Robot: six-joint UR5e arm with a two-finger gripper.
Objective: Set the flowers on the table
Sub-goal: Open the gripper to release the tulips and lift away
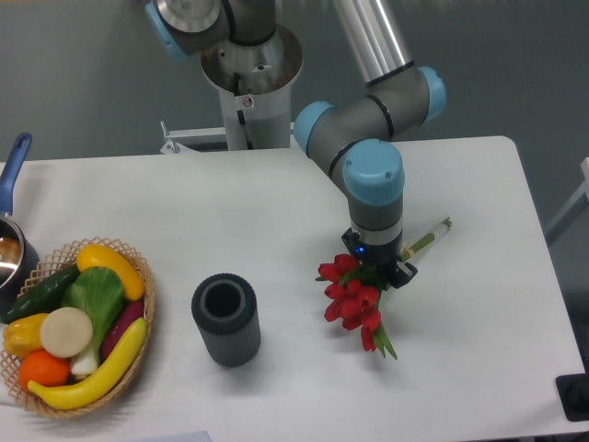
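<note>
Camera view, looking down at the table (276, 203) from the front: the flowers (354, 299) are right of the middle of the white top, red heads bunched toward the near edge and the pale green stems (428, 238) running up and to the right. The gripper (379, 269) points straight down over the bunch, right where the heads meet the stems, and its dark body covers that part of the bunch. The fingers are partly hidden behind the wrist and the blooms, so I cannot tell whether they are spread or pinching the stems. To the left of the flowers, apart from them, stands a dark ribbed vase (225, 319), upright with its mouth open to the camera. At the far left sits a wicker basket (147, 304) with toy fruit and vegetables in it. A pot (13, 241) with a blue handle is cut off by the left edge.
</note>
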